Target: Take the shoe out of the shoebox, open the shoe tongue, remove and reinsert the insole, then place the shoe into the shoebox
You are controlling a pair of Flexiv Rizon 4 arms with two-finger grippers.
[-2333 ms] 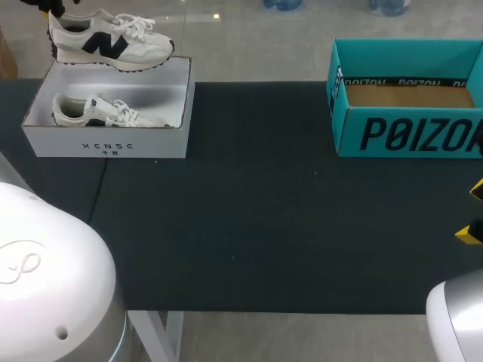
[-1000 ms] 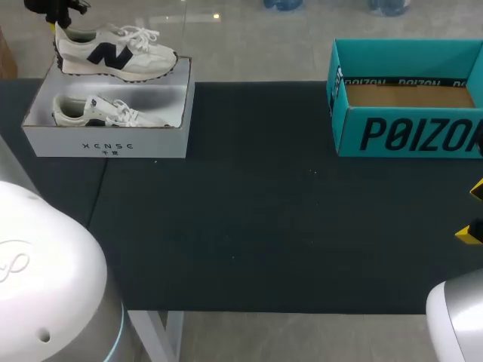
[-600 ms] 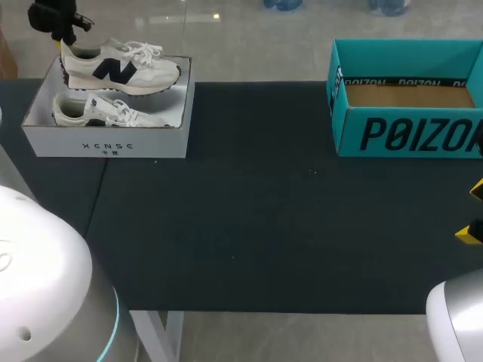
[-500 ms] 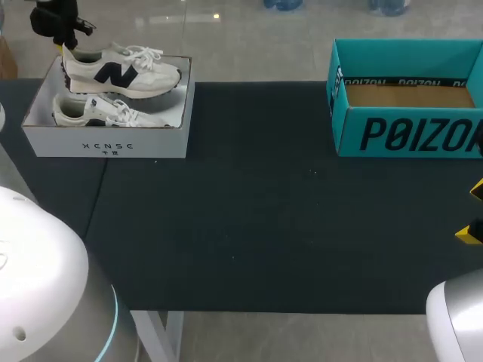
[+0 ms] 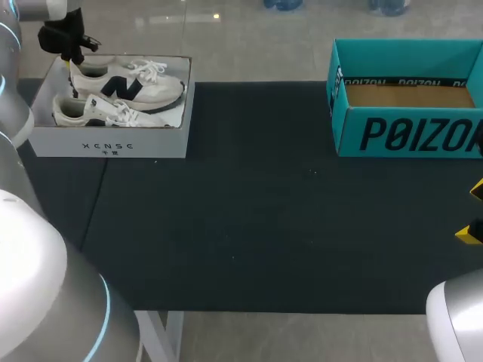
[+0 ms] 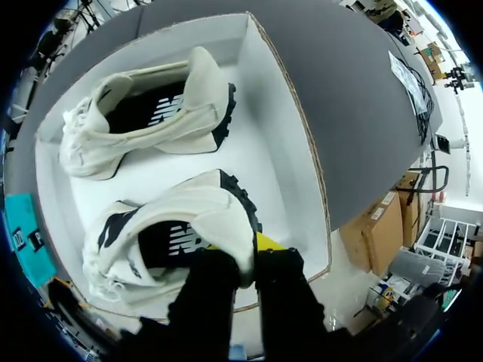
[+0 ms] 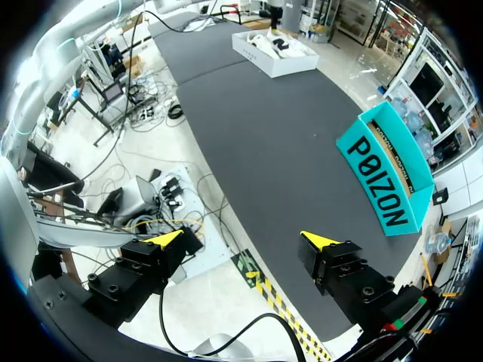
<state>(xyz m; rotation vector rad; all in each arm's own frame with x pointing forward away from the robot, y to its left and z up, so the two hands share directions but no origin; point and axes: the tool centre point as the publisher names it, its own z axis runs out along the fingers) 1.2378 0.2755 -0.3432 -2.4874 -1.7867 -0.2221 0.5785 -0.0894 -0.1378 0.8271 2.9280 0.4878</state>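
The dark table [image 5: 249,241] spreads beneath both arms. The teal box [image 5: 407,136] is the biggest thing on it. It stands open, well ahead of the right pincer [image 7: 243,241] and far across the table from the left pincer [image 5: 73,54].

The white shoebox [image 5: 109,143] sits directly under the left pincer, open at the top, with two pale shoes side by side inside it. The shoe with the dark logo [image 5: 139,84] lies in the part of the box farther from the robot. Its heel is at the left pincer and its toe points away from it, toward the middle of the table. The second shoe [image 5: 102,113] lies just beside it, on the nearer side of the box and apart from the pincer.

In the left wrist view, the left pincer is clenched on the heel collar of the logo shoe [image 6: 173,241], one finger inside the opening and one outside, where a yellow tip [image 6: 269,242] shows. Whether the sole rests on the box floor cannot be told.

The right pincer hangs released near the table's near right edge. Its yellow tips are wide apart and hold nothing.
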